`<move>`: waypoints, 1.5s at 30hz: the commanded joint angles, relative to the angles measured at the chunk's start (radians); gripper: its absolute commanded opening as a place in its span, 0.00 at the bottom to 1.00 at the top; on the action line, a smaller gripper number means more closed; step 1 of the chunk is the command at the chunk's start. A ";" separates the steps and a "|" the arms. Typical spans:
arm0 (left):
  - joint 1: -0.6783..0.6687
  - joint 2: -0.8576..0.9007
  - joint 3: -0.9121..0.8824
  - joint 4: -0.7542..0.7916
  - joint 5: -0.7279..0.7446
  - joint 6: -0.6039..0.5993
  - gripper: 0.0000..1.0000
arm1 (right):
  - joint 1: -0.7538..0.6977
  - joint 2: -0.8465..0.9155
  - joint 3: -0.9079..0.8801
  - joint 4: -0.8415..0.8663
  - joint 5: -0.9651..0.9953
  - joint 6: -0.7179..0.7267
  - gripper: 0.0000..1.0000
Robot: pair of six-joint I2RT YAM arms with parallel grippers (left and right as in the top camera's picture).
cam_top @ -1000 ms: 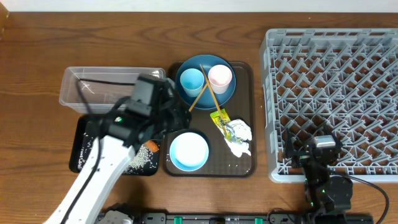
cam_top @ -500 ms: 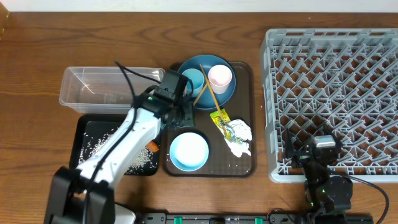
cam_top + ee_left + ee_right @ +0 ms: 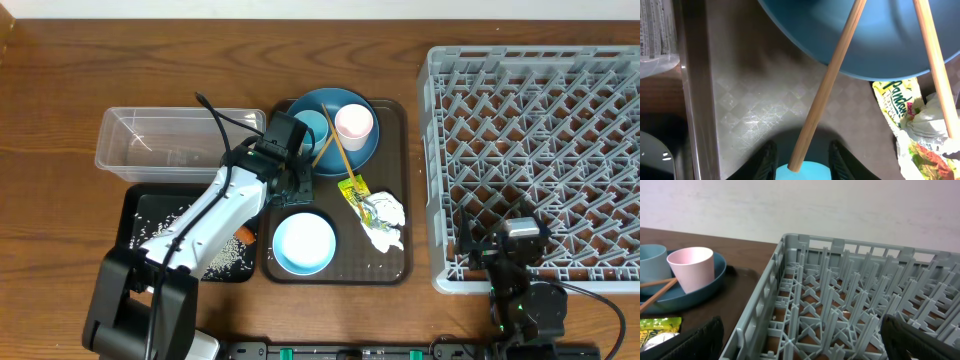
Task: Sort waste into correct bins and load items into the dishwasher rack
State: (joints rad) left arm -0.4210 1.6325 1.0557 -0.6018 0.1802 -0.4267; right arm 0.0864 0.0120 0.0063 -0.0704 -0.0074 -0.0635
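1. The left gripper (image 3: 292, 176) hangs over the brown serving tray (image 3: 395, 268), between the dark blue plate (image 3: 325, 100) and the light blue bowl (image 3: 303, 243).
2. In the left wrist view its jaws stand part open. The lower end of one of the wooden chopsticks (image 3: 827, 85) lies in the gap, but the fingers (image 3: 769, 159) are not closed on it.
3. A pale blue edge, probably the bowl's rim, shows just below that tip.
4. Both chopsticks lean on the plate, beside the light blue cup (image 3: 308, 128) and the pink cup (image 3: 353, 122).
5. The snack wrapper (image 3: 355, 190) and the crumpled tissue (image 3: 385, 222) lie touching on the serving tray.
6. Rice grains (image 3: 225, 255) and the carrot (image 3: 246, 235) are in the black tray (image 3: 135, 215); the clear tub (image 3: 170, 140) sits behind it.
7. The right gripper (image 3: 520, 245) is at the near edge of the dishwasher rack (image 3: 540, 150), jaws spread wide, holding nothing.
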 commanded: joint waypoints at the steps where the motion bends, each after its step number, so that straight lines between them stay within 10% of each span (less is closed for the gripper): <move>1: -0.002 0.010 0.014 -0.003 -0.004 0.011 0.31 | 0.006 -0.004 -0.001 -0.004 0.000 -0.013 0.99; 45: -0.002 0.010 0.006 0.033 0.002 0.015 0.31 | 0.006 -0.004 -0.001 -0.004 0.000 -0.013 0.99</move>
State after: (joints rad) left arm -0.4210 1.6325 1.0557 -0.5705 0.2020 -0.4206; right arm 0.0864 0.0120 0.0063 -0.0704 -0.0074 -0.0631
